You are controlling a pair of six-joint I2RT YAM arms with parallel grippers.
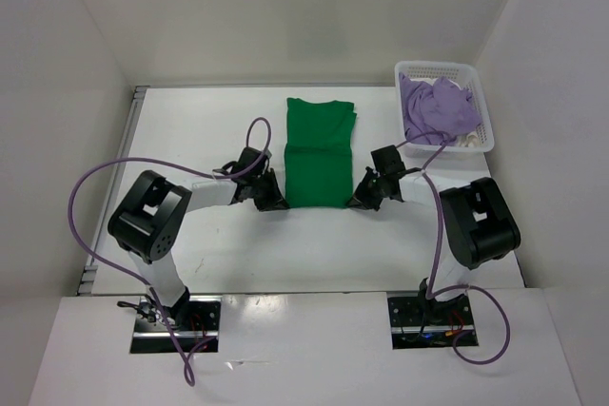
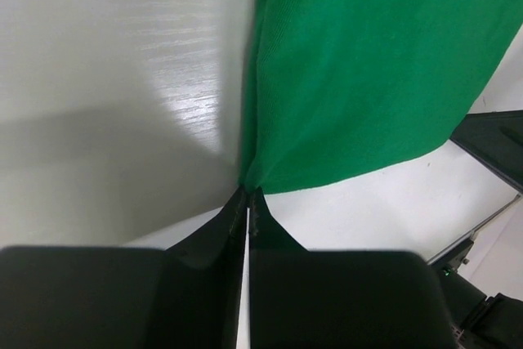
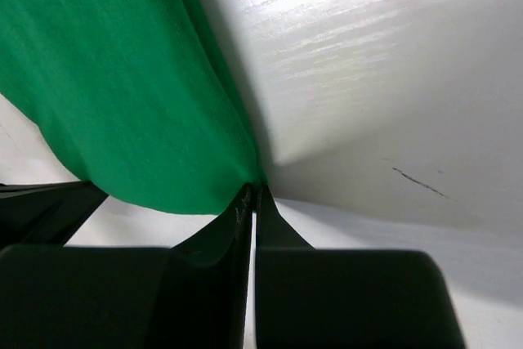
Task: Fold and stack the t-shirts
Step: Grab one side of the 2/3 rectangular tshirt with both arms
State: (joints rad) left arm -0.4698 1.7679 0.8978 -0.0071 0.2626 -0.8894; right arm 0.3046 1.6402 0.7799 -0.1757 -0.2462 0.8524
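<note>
**Left pincer [image 1: 273, 199] and right pincer [image 1: 366, 197] both pinching the green t-shirt [image 1: 321, 154]**

My left pincer [image 2: 248, 195] has its fingers pressed together. The near left corner of the green t-shirt [image 2: 368, 63] is caught right at the tips. From the left wrist camera I see the cloth running away from the tips, its left edge straight against the pale surface [image 2: 122, 79].

The right pincer [image 3: 253, 192] mirrors this. Its fingers are pressed together on the near right corner of the green t-shirt [image 3: 106, 63], and the white surface [image 3: 368, 79] spreads out to the right of them. A thin dark scratch marks the surface there.

From the overhead camera the green t-shirt lies folded into a long rectangle in the middle of the surface [image 1: 209, 130]. Its length runs away from the arms, and a crosswise fold line shows about halfway up. The two pincers sit at its near end, one on each corner, with both arms bent low and reaching inward toward each other.

Further out, at the far right corner of the surface, stands a white perforated basket [image 1: 483, 111]. The lavender t-shirt [image 1: 433, 106] is bunched up inside it and fills most of it, well apart from the green one. A purple cable [image 1: 95, 178] loops out from the left arm, and another [image 1: 439, 225] runs along the right arm.
</note>
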